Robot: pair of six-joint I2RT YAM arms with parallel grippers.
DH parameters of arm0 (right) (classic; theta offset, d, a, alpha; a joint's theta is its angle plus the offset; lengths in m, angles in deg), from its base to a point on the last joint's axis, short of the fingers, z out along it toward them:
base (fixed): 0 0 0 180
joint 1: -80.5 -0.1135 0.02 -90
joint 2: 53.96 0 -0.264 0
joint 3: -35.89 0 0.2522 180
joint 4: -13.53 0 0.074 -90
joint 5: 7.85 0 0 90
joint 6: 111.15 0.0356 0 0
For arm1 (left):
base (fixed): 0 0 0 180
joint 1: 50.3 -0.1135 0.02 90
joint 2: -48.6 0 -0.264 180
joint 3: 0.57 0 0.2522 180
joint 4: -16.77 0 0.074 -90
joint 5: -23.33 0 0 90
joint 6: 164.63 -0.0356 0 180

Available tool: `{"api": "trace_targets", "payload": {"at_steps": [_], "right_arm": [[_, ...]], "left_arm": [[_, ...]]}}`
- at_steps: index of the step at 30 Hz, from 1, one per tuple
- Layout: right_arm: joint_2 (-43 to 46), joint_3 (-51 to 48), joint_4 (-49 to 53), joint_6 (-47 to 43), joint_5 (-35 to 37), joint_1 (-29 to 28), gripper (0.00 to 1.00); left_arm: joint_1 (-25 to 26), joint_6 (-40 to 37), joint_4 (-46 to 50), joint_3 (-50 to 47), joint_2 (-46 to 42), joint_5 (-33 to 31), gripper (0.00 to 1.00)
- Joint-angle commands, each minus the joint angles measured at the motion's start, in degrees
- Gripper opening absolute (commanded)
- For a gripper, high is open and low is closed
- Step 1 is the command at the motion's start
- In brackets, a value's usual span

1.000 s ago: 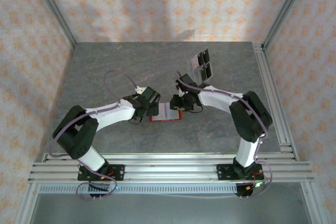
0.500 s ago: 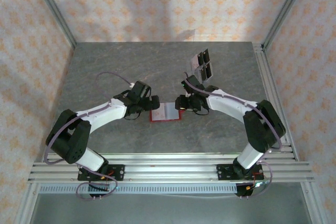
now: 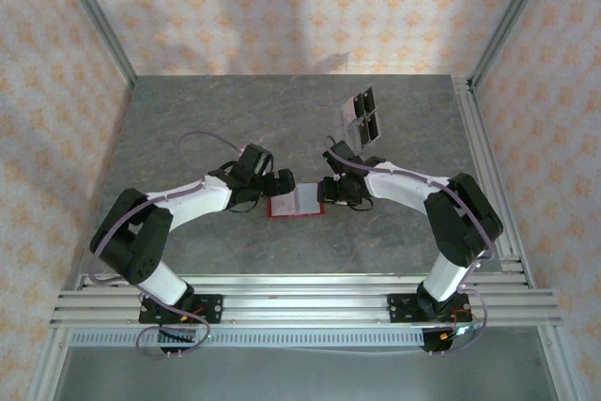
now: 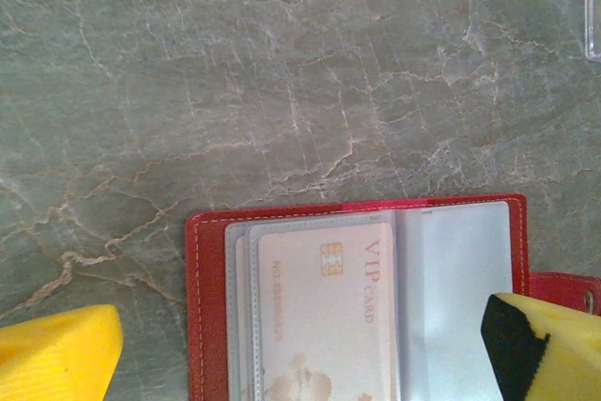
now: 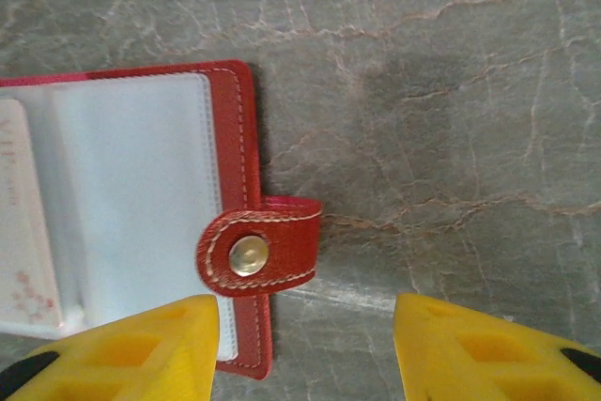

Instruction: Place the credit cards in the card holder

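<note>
The red card holder lies open and flat on the table between both grippers. Its left half holds a pale VIP card with a gold chip, tucked in a clear sleeve. The right half shows a clear sleeve with no card in it, and the clasp tab with its metal snap is folded over the right edge. My left gripper hovers open over the holder, one finger on each side. My right gripper is open at the clasp edge, holding nothing.
A clear plastic stand with dark rectangles stands at the back right of the grey marbled table; its clear edge shows in the left wrist view. Metal rails line the right side.
The left wrist swung back, then returned to the holder's left edge. The right gripper slid slightly right, off the holder's right half. The holder stayed put.
</note>
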State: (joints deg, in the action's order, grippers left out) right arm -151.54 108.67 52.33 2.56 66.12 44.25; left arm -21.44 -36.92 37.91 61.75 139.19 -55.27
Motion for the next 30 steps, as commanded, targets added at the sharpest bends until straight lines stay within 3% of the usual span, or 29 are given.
{"api": "trace_targets", "payload": {"at_steps": [1, 9, 22, 30], "right_arm": [[-1.2, -0.3, -0.5, -0.7, 1.7, 0.2, 0.51], [-2.2, -1.4, -1.3, -0.3, 1.6, 0.2, 0.46], [-3.7, -1.5, -2.1, 0.0, 0.5, 0.1, 0.28], [-3.8, -1.9, -2.3, 0.0, 0.2, 0.1, 0.23]], "left_arm": [[-0.2, 0.8, -2.4, -0.6, 1.7, 0.7, 1.00], [0.3, 0.8, -3.5, 0.3, 4.9, 0.8, 1.00], [3.7, 0.3, -3.9, 3.3, 6.9, 0.9, 1.00], [4.3, 1.6, -5.4, 1.4, 3.5, 0.6, 1.00]]}}
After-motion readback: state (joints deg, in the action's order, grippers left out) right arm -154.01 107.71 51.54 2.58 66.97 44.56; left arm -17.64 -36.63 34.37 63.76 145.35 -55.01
